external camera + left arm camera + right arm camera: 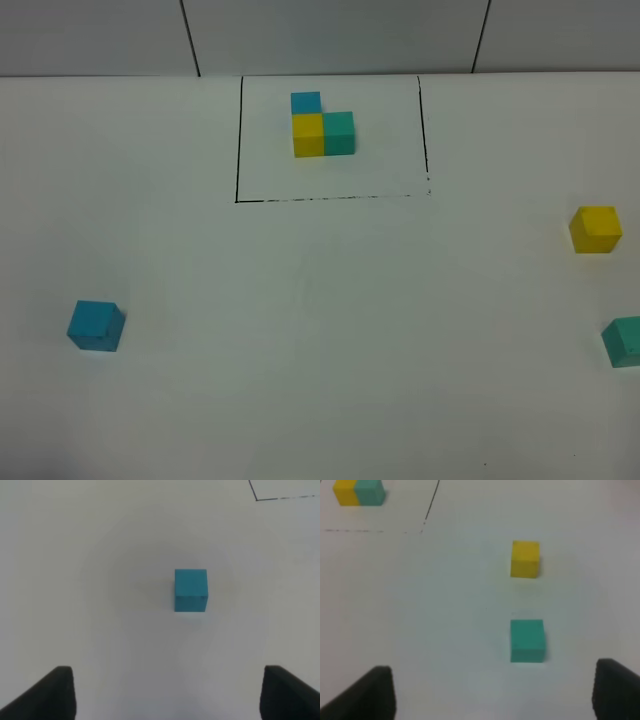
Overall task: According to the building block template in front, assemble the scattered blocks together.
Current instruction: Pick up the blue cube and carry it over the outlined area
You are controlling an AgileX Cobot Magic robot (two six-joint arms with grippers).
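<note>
White table (300, 390): template (310, 135) boxed; blue cube (96, 325) left; yellow cube (596, 229), green cube (624, 342) right.

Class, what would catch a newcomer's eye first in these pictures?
The template, blue, yellow and green blocks joined, stands inside the black outline at the far middle. Three loose ones lie scattered: the blue cube near left, the yellow cube and green cube at right.
</note>
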